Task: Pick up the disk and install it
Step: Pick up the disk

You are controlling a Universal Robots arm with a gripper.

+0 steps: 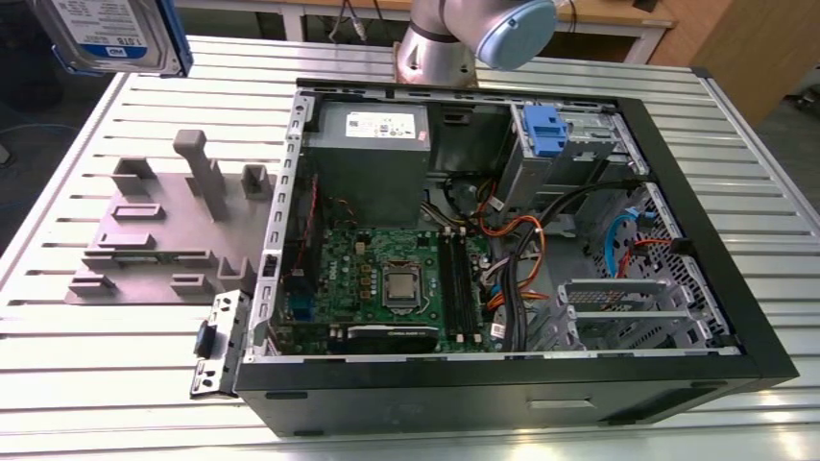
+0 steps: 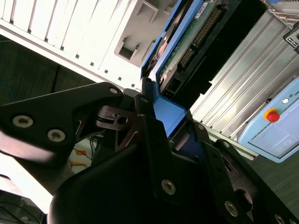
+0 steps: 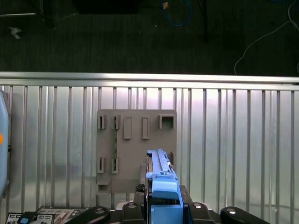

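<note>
At about eleven o'clock in the exterior view, the disk (image 1: 109,34) hangs high above the bench (image 1: 129,384). Its label faces the camera and its blue carrier shows along one edge (the frame's corner cuts part of it off). In the second wrist view the gripper (image 2: 170,122) has its black fingers (image 2: 148,140) clamped on the blue carrier end of the disk (image 2: 191,42). The disk's green circuit-board side and connector row are turned toward that camera. In the first wrist view the disk (image 3: 159,168) is seen edge-on, standing out from the gripper (image 3: 163,207), with the grey fixture plate (image 3: 135,140) and the slatted bench (image 3: 233,140) behind it.

In the exterior view the fixture plate (image 1: 160,230), with its upright pegs and slots, lies flat on the bench. It is at nine o'clock from the open computer case (image 1: 513,384), just beside it. Inside the case the grey power supply (image 1: 372,144) sits at eleven o'clock. The motherboard (image 1: 384,279) with its bare processor is at seven o'clock, and orange and black cables (image 1: 513,250) run through the middle. A blue latch piece (image 1: 544,130) sits in the drive bay at one o'clock, and a metal drive cage (image 1: 615,307) is at five o'clock. The arm's base (image 1: 448,43) stands at twelve o'clock behind the case. The disk is well apart from the case.
</note>
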